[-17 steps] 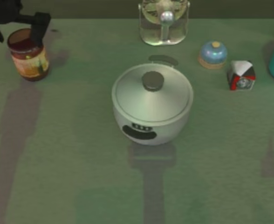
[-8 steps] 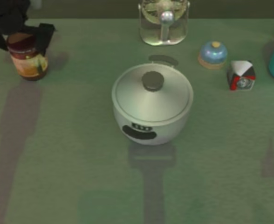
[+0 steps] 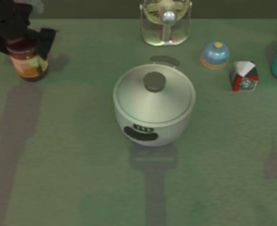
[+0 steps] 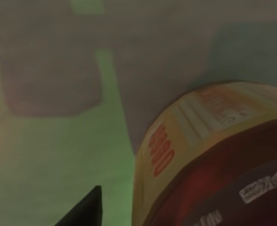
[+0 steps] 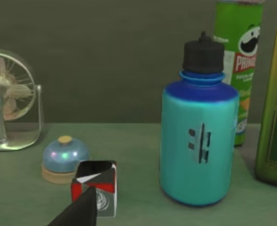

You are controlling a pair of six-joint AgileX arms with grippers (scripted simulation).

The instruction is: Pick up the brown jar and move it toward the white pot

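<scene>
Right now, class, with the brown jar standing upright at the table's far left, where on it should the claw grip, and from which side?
Grip the brown jar at its lid and shoulder, coming from above. It stands upright, and its round, narrow top fits between two fingers. The left claw sits over it there, one finger on each side. The white pot stands well clear to the right, so nothing crowds that approach.
</scene>
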